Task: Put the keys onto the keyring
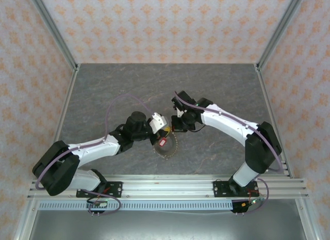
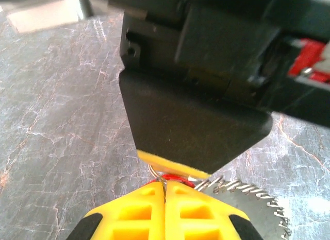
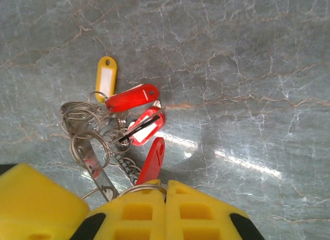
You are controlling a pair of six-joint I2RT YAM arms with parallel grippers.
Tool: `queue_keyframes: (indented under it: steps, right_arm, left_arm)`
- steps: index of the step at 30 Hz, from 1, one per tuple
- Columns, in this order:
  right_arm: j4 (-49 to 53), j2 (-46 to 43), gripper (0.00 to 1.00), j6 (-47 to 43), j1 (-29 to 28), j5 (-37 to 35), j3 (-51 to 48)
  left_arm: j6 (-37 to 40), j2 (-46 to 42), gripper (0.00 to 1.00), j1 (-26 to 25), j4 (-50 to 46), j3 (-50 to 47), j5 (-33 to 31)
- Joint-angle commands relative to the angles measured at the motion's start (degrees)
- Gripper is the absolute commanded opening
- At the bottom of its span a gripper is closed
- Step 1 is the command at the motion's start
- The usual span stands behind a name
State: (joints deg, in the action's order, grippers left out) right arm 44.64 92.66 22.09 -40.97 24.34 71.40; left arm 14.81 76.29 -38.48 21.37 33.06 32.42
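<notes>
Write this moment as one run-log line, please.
left gripper: shut on wire loop | right gripper: shut, red-tag key at fingertips | keyring: beside both grippers

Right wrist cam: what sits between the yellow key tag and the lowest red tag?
In the right wrist view, the upper red tag and middle red tag lie between the yellow tag and the lowest red tag.

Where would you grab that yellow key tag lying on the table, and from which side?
Pinch the yellow key tag across its narrow width, near the end with the small hole, coming down from above. It lies flat on the marble table, and that end points away from the tangle of rings and the red tags, so there is probably room on both sides.
</notes>
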Motion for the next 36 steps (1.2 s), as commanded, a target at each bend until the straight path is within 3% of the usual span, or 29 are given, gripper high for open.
queue_keyframes:
  steps: [1,8,16,21,26,33,36]
  right_arm:
    - [3.8,2.8,0.00,1.7,1.3,-0.7,2.0]
    - [4.2,3.1,0.01,1.5,1.9,1.8,3.3]
    - [1.5,-1.0,0.22,0.7,4.3,3.5,0.4]
    - [-1.8,-5.2,0.25,0.2,5.4,4.1,-2.2]
    - [-3.3,-9.8,0.24,-2.3,5.4,-3.3,-5.1]
    - [-34.7,-27.7,0.29,-11.7,5.5,2.1,-28.4]
    - [-39.0,-29.6,0.33,-9.6,5.5,5.8,-31.6]
  left_arm:
    - [-0.6,-0.3,0.00,-1.1,7.6,0.6,2.1]
    - [-0.8,-0.3,0.00,-1.6,7.8,0.5,1.6]
    - [-0.7,-1.1,0.00,-1.6,7.0,-0.2,0.4]
    - [-0.7,-1.5,0.00,-1.6,6.6,-0.3,0.0]
    - [-0.6,-2.8,0.00,-1.5,5.3,-0.6,-0.4]
    - [0.2,-5.4,0.00,-1.5,-1.7,0.0,-0.3]
    - [1.4,-4.7,0.00,-1.4,-5.6,1.4,-1.3]
